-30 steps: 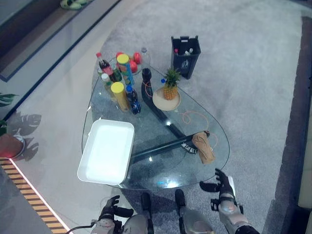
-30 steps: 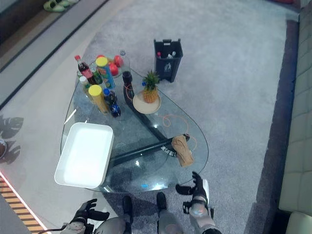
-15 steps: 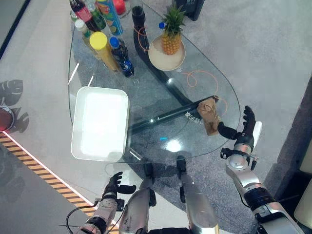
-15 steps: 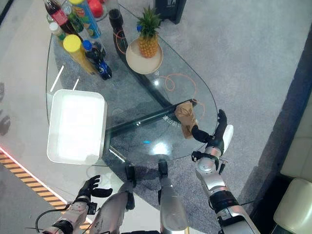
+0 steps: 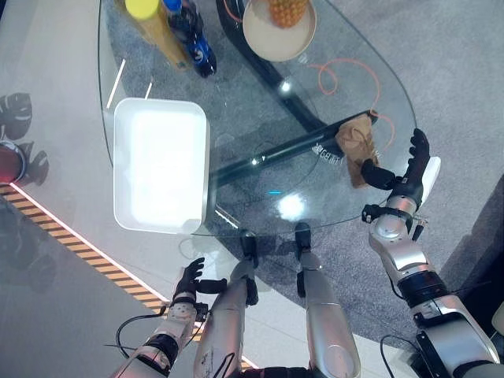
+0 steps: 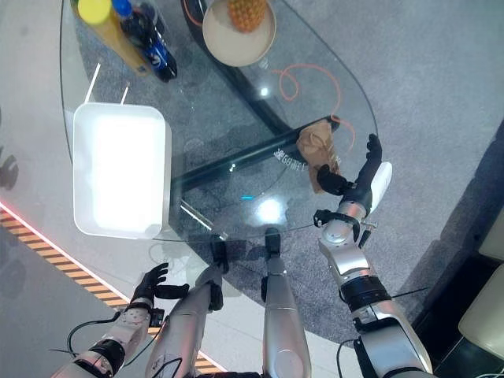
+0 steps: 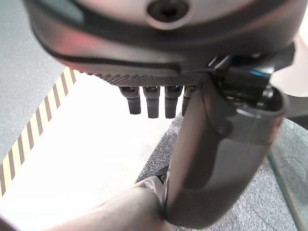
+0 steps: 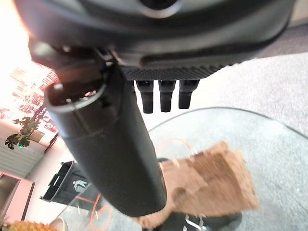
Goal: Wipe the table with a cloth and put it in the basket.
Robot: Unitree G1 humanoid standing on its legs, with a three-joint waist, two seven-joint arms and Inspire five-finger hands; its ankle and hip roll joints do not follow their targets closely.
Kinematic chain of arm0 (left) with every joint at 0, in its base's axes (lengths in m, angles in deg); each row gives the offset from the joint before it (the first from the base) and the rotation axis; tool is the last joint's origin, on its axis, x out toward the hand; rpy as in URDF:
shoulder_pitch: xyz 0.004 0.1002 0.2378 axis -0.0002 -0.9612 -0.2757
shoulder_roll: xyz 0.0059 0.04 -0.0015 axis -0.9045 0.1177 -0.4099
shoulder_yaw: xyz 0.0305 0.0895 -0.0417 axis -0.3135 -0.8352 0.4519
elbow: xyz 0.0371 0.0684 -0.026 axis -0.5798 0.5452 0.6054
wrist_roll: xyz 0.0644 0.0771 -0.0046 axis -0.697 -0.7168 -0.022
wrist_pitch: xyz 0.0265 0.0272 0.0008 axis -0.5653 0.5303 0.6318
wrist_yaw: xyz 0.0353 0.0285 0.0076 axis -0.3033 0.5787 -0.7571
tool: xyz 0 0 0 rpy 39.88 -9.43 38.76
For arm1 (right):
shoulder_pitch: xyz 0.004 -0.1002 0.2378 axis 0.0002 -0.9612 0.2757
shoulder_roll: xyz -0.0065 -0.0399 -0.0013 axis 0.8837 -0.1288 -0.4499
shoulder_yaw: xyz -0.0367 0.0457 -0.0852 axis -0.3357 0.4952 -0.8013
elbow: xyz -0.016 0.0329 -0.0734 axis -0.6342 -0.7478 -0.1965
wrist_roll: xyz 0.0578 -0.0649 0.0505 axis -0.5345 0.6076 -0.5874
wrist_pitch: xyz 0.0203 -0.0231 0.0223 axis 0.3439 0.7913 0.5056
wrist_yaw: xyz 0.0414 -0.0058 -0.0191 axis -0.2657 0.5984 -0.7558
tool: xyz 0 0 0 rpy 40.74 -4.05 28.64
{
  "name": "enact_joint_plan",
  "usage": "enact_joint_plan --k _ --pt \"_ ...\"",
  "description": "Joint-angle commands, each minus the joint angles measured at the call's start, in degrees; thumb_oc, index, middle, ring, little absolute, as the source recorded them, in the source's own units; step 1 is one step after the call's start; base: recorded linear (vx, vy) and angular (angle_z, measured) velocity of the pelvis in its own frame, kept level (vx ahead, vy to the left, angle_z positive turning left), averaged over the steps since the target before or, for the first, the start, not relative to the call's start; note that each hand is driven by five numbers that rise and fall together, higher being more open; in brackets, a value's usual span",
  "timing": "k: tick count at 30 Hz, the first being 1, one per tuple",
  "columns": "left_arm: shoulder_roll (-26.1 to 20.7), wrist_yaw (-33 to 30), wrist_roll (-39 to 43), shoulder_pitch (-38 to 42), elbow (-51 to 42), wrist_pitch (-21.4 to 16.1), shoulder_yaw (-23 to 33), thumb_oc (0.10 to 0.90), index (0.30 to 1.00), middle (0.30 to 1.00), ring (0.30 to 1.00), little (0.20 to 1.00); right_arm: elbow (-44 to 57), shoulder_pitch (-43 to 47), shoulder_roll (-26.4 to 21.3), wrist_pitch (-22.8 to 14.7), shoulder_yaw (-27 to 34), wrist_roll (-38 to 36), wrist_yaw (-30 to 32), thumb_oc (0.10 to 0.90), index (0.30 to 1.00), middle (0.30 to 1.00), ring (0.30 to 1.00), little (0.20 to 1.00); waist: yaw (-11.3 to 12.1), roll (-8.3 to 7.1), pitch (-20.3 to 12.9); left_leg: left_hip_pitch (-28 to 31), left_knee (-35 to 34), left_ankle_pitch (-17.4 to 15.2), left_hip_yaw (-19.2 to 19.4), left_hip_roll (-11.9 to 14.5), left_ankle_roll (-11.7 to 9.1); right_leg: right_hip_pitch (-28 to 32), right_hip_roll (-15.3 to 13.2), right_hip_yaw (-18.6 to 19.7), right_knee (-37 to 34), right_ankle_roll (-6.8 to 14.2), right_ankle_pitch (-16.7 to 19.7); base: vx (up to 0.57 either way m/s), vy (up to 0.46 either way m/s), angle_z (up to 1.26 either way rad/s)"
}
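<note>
The brown cloth [image 5: 357, 138] lies crumpled on the glass table [image 5: 236, 134], close to its right edge, with an orange cord [image 5: 344, 76] curling just beyond it. The right hand [image 5: 407, 169] is at that edge with straight, spread fingers, wide and holding nothing; its thumb reaches to the near end of the cloth, but I cannot tell if it touches. The left hand [image 5: 189, 280] is low on the near left, below the table rim and over the pale floor, also with relaxed, spread fingers and nothing in it. A white basket [image 5: 160, 165] stands on the left part of the table, well apart from the cloth. White letters are on the dark beam [image 5: 283, 151] under the glass. At the far side are a plate [image 5: 277, 35] with a pineapple [image 5: 287, 9], a yellow can [image 5: 153, 29] and a dark bottle [image 5: 193, 37]. Grey carpet [image 5: 441, 71] is on the right, and a striped line [image 5: 71, 240] crosses the floor on the left.
</note>
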Motion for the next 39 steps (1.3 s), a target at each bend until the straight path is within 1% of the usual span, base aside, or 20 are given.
enact_joint_plan --k 1,4,10,16,19,22,25,31,34,37,39 --pt "2.34 -1.64 1.45 -5.28 1.91 2.06 0.04 0.8 0.9 0.9 0.9 0.9 8.99 0.44 -4.42 -1.42 1.2 0.8 2.89 0.8 0.9 0.9 0.9 0.9 -1.26 0.59 -1.23 -6.17 9.72 -5.04 -7.43 -3.87 0.25 -2.41 2.2 -5.66 3.06 -2.51 -1.78 0.03 0.015 0.04" --pt "2.57 -1.5 1.55 -5.03 1.31 2.69 0.25 0.8 0.9 0.9 0.9 0.9 10.94 0.01 -3.61 -0.97 0.56 1.19 2.1 0.8 0.9 0.9 0.9 0.9 -1.2 0.27 -1.23 -7.81 10.3 -4.79 -7.58 -3.84 0.4 -4.06 2.46 -5.54 3.89 -2.64 -1.59 0.02 0.007 0.05" --pt "2.57 -1.18 1.25 -5.36 1.9 2.3 0.78 0.8 0.9 0.9 0.9 0.9 14.2 -2.06 -2.46 -0.48 0.13 0.81 1.42 0.8 0.9 0.9 0.9 0.9 -1.16 -0.53 -1.23 -8.58 10.57 -4.58 -7.76 -3.85 0.46 -4.71 2.77 -5.49 4.22 -2.51 -1.44 0.02 -0.002 0.01" --pt "2.42 -0.47 1.76 -5.51 3.9 0.73 1.98 0.8 0.9 0.9 0.9 0.9 16.43 -4.51 -0.88 -0.89 1.13 0.28 4.23 0.8 0.9 0.9 0.9 0.9 -1.57 -1.29 -1.23 -7.9 10.39 -4.58 -7.83 -3.67 0.46 -4.31 3.12 -4.88 4.42 -2.33 -1.35 0.01 0.001 0.0" --pt "2.34 -0.17 2.02 -5.08 4.61 0.38 2.2 0.8 0.9 0.9 0.9 0.9 15.84 -4.82 -0.8 -0.01 1.12 0.76 6.26 0.8 0.9 0.9 0.9 0.9 -1.6 -1.55 -1.23 -7.52 10.44 -4.64 -7.69 -3.57 0.44 -3.88 3.17 -4.84 4.4 -2.23 -1.41 0.0 0.0 0.0" --pt "2.22 0.42 1.85 -4.57 5.47 -0.15 2.42 0.8 0.9 0.9 0.9 0.9 13.89 -3.71 -1.89 1.12 1.38 1.67 7.78 0.8 0.9 0.9 0.9 0.9 -1.45 -1.7 -1.23 -8.18 11.35 -4.72 -7.69 -3.44 0.37 -4.4 2.97 -5.0 5.0 -2.03 -1.22 0.0 0.0 0.0" --pt "2.17 0.67 2.0 -3.97 5.65 0.16 2.0 0.8 0.9 0.9 0.9 0.9 12.11 -2.15 -2.79 1.74 1.13 -0.02 7.52 0.8 0.9 0.9 0.9 0.9 -1.19 -1.57 -1.23 -9.29 12.19 -4.82 -7.82 -3.45 0.39 -5.44 2.85 -5.17 5.79 -1.94 -1.19 0.0 0.0 0.0" --pt "2.03 1.15 2.7 -3.3 6.2 0.55 1.25 0.8 0.9 0.9 0.9 0.9 8.54 1.19 -3.68 1.15 -0.02 -0.9 7.34 0.8 0.9 0.9 0.9 0.9 -0.58 -0.93 -1.23 -11.5 13.44 -5.21 -8.24 -3.63 0.67 -7.96 2.78 -5.42 7.41 -2.09 -1.49 0.01 -0.009 0.0" --pt "1.62 1.51 2.73 -3.39 6.28 0.09 1.05 0.8 0.9 0.9 0.9 0.9 7.42 3.68 -4.64 1.36 -1.33 -1.64 7.21 0.8 0.9 0.9 0.9 0.9 0.08 -0.62 -1.23 -13.14 14.05 -5.05 -8.38 -3.62 0.62 -9.36 2.79 -5.72 7.7 -2.26 -1.75 0.0 0.0 0.0" --pt "1.66 1.8 3.02 -3.19 6.27 -0.19 0.62 0.8 0.9 0.9 0.9 0.9 6.62 5.65 -5.42 2.2 -2.01 -1.86 6.47 0.8 0.9 0.9 0.9 0.9 0.33 -0.25 -1.23 -15.09 15.18 -5.09 -8.8 -3.66 0.54 -11.33 2.64 -5.86 8.76 -2.22 -1.87 0.0 0.0 0.0" --pt "1.68 1.81 3.34 -3.07 6.09 -0.16 0.37 0.8 0.9 0.9 0.9 0.9 6.18 6.58 -5.76 2.12 -2.19 -2.53 5.62 0.8 0.9 0.9 0.9 0.9 0.42 -0.04 -1.23 -16.26 15.91 -5.28 -8.92 -3.64 0.64 -12.71 2.65 -5.79 9.6 -2.21 -1.99 0.0 0.0 0.0"
